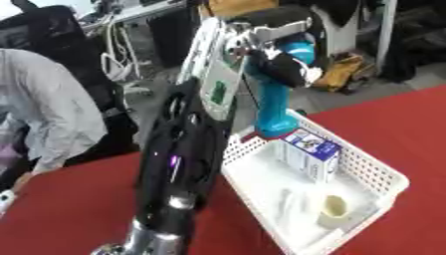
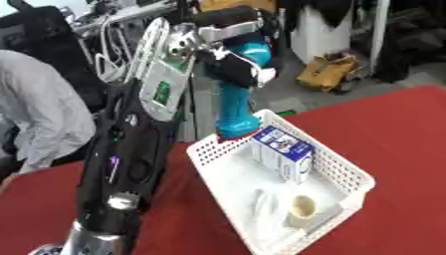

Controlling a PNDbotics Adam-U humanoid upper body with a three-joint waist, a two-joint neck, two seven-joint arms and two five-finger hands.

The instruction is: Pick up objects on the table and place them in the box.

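A teal power drill hangs upright over the far end of the white lattice box, its foot just above the rim. Inside the box a blue-and-white carton stands upright, with a pale cup nearer the front.

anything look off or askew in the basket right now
Nothing looks spilled or damaged. The left hand holds a teal tool upright over the white basket's far corner. Inside, a blue and white carton stands upright and a small cream cup sits near the front, beside something white I cannot make out.
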